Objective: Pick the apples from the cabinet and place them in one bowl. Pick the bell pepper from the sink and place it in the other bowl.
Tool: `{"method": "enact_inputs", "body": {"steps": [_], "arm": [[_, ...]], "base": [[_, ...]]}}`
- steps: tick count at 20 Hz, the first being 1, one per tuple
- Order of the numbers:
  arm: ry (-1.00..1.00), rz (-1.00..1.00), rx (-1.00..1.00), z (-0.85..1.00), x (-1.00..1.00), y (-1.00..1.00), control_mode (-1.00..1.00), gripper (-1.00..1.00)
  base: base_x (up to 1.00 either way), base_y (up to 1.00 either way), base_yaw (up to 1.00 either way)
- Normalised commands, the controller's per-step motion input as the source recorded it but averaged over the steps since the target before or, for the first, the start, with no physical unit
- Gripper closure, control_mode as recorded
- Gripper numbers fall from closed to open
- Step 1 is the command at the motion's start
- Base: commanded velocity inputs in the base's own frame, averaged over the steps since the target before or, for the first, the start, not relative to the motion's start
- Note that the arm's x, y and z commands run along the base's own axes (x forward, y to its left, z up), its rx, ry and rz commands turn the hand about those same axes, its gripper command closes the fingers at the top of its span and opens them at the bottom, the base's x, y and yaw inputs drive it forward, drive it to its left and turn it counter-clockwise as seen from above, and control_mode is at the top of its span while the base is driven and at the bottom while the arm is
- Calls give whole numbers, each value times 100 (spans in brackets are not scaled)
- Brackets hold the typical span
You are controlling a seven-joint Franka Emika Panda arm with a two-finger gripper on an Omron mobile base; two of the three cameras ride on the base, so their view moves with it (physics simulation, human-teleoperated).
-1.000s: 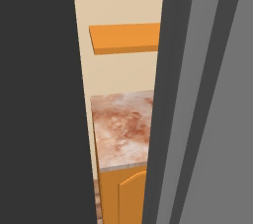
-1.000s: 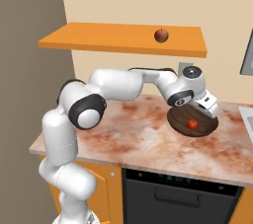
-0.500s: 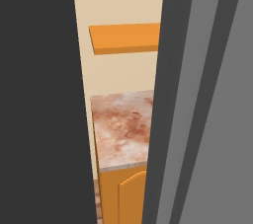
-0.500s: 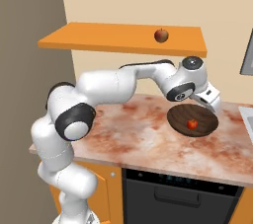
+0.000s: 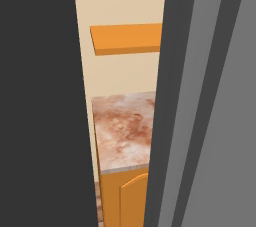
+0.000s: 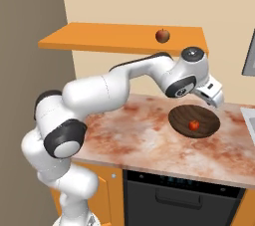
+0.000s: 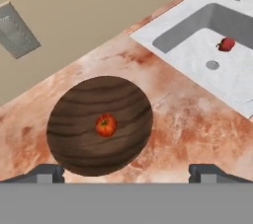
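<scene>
The gripper [image 7: 126,171] hangs spread wide and empty above a dark wooden bowl [image 7: 74,119] on the counter [image 6: 129,135], where one apple [image 7: 105,125] lies, while a second apple [image 6: 162,35] sits on the cabinet [image 6: 99,38] and the bell pepper [image 7: 227,44] lies in the sink [image 7: 197,45]

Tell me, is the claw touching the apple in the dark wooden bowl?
Apart. In the hand view the open claw hangs above the bowl, and the apple lies free inside, well clear of both fingertips.
</scene>
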Motion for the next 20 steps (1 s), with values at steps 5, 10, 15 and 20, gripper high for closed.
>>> {"method": "enact_inputs", "body": {"steps": [5,10,15,20], "arm": [[-1,18,0,40,-24,22,-100,-100],[-9,24,-8,33,-20,25,-100,-100],[-18,15,-14,34,-16,27,-100,-100],[-19,10,-9,31,-10,33,-100,-100]], "base": [[0,0,0],[0,0,0],[0,0,0],[0,0,0]]}}
